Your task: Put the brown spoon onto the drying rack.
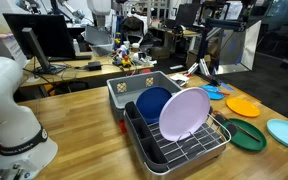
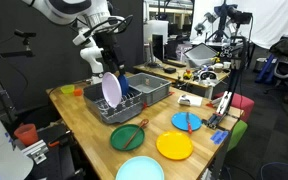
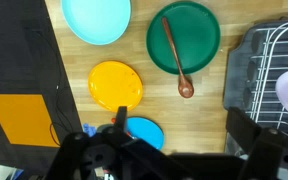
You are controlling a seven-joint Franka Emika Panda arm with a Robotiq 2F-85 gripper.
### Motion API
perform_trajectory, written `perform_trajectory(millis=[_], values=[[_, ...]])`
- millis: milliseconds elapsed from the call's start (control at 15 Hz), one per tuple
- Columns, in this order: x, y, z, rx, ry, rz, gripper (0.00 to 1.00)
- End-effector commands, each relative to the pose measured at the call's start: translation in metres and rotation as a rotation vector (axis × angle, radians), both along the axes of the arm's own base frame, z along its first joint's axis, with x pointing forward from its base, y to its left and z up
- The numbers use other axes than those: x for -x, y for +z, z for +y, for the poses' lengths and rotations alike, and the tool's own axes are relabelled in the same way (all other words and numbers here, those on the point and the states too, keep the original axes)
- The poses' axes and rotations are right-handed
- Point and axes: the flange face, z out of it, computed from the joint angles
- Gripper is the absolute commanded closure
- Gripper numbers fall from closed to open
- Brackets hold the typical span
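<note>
The brown spoon point(image 3: 174, 55) lies across a green plate point(image 3: 199, 25), with its bowl off the rim on the wooden table. It also shows in both exterior views point(image 2: 132, 133) point(image 1: 241, 128). The drying rack point(image 1: 212, 143) is silver wire on a black base and holds an upright blue plate and a lavender plate. It shows too in an exterior view point(image 2: 124, 108) and at the right edge of the wrist view point(image 3: 279, 45). My gripper point(image 3: 184, 128) hangs high over the table, open and empty, well apart from the spoon; in an exterior view point(image 2: 110, 62) it is above the rack.
An orange plate point(image 3: 117, 85), a light blue plate point(image 3: 96, 18) and a blue plate point(image 3: 146, 132) lie on the table near the green one. A grey plastic bin point(image 1: 134, 88) stands behind the rack. A black and orange area point(image 3: 19, 110) is past the table edge.
</note>
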Motion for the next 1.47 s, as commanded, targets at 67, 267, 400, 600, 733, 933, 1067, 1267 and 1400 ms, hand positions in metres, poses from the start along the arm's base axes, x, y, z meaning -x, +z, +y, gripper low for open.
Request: perform_trajectory(millis=[67,267,400,600,733,933,1067,1267,1400], values=[[-0.003,-0.001,0.001,0.009,0.007,0.001,0.00],[-0.010,-0.008,0.008,0.013,0.036,0.006,0.00],[-0.017,-0.018,0.017,0.005,0.068,0.023,0.00],[-0.029,-0.040,0.033,-0.008,0.139,0.026,0.00],[-0.039,-0.058,0.044,-0.030,0.183,0.036,0.00],[-0.057,-0.087,0.056,-0.030,0.239,0.057,0.00],[-0.070,-0.102,0.059,-0.026,0.253,0.067,0.00],[-0.086,-0.122,0.058,-0.025,0.255,0.102,0.00],[-0.092,-0.137,0.056,-0.007,0.255,0.125,0.00]])
